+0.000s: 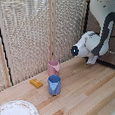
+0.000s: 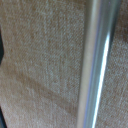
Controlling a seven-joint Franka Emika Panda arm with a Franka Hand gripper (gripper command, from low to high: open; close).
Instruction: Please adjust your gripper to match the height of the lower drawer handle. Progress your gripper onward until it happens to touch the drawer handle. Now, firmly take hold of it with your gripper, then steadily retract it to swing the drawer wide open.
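In the wrist view the lower drawer handle [image 2: 95,65], a thin pale silver bar, fills the frame very close up and blurred. Behind it is the brown drawer front [image 2: 45,65]. A dark sliver at the frame's edge may be one of my fingers [image 2: 1,52]. In the exterior view my gripper [image 1: 94,59] is at the tip of the bulky white arm [image 1: 102,19], pressed up to the dark brown drawer [image 1: 113,59] at the exterior view's right. The handle is hidden there by the arm. The jaws do not show clearly, but they are open.
A pink cup [image 1: 53,67], a blue cup [image 1: 54,85] and a small orange block [image 1: 36,83] stand on the wooden table [image 1: 87,96]. A white patterned plate [image 1: 16,113] lies at the front of the exterior view's left. A woven screen [image 1: 31,31] stands behind.
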